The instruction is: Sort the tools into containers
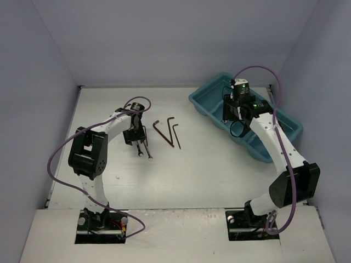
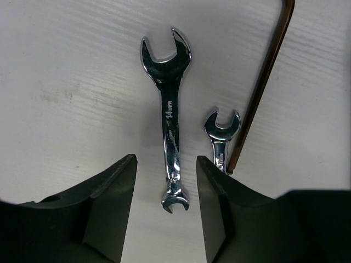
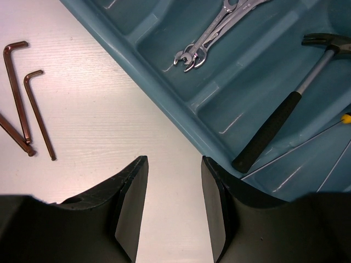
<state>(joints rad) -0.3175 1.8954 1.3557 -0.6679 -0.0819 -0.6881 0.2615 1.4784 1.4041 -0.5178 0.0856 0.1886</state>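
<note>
Two silver wrenches lie on the white table: a large wrench [image 2: 167, 118] and, to its right, a small wrench [image 2: 221, 134]. My left gripper [image 2: 166, 159] is open, its fingers either side of the large wrench's lower end with a gap on each side. Dark hex keys [image 1: 167, 131] lie just right of the wrenches. The teal tray [image 3: 164, 71] holds several wrenches [image 3: 208, 38] in one compartment and a black-handled hammer [image 3: 285, 118] in the one beside it. My right gripper [image 3: 174, 159] hangs open and empty over bare table at the tray's near-left edge.
A brown hex key [image 2: 263, 82] runs close beside the small wrench, its end near my left gripper's right finger. A yellow-tipped thin tool [image 3: 345, 118] lies in a far tray compartment. The tray [image 1: 205, 104] stands at the back right, walls enclosing the table.
</note>
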